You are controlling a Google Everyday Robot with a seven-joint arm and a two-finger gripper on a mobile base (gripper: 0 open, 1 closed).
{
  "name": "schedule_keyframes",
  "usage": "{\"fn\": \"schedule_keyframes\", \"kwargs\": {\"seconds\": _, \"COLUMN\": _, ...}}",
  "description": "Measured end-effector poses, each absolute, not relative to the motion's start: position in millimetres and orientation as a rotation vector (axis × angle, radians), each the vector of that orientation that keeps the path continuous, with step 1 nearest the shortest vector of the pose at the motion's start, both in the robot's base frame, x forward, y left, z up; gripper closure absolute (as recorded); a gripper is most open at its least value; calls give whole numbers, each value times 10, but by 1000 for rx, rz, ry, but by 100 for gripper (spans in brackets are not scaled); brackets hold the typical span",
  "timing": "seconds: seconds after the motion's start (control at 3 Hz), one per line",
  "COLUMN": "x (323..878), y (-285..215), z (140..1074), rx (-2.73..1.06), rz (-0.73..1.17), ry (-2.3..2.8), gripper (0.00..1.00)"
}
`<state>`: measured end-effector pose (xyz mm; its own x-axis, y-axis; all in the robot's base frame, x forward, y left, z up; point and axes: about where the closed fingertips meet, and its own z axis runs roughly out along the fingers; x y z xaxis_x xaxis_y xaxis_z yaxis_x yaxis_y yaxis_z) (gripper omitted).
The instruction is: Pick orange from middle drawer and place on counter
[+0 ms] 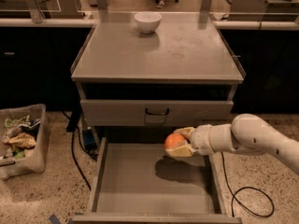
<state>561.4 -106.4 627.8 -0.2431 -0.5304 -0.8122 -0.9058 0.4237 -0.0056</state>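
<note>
Table (187, 59): you have a bowl (147, 21) by its back edge, near the middle.
Drawer (135, 185): stands pulled out under the table's front edge.
Gripper (180, 143): over the drawer's back right, below the table's front edge, toward the front-right corner.
Jaws: clamped round the orange (174, 139), one above, one beneath.
Orange: held off the drawer floor, its shadow just below.

Pale two-finger tool (180, 142) clamped small round orange fruit (173, 139), raised over right rear of open wide grey metal drawer (140, 183). Dull grey metal worktop (159, 55) carried one white bowl (147, 22) near back edge.
</note>
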Motion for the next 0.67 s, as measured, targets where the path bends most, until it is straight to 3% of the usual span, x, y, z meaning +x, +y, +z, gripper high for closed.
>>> {"fn": "schedule_keyframes", "kwargs": {"seconds": 0.67, "x": 5592, "y": -1151, "z": 6703, "rx": -1114, "rz": 703, "ry": 1813, "gripper": 100}}
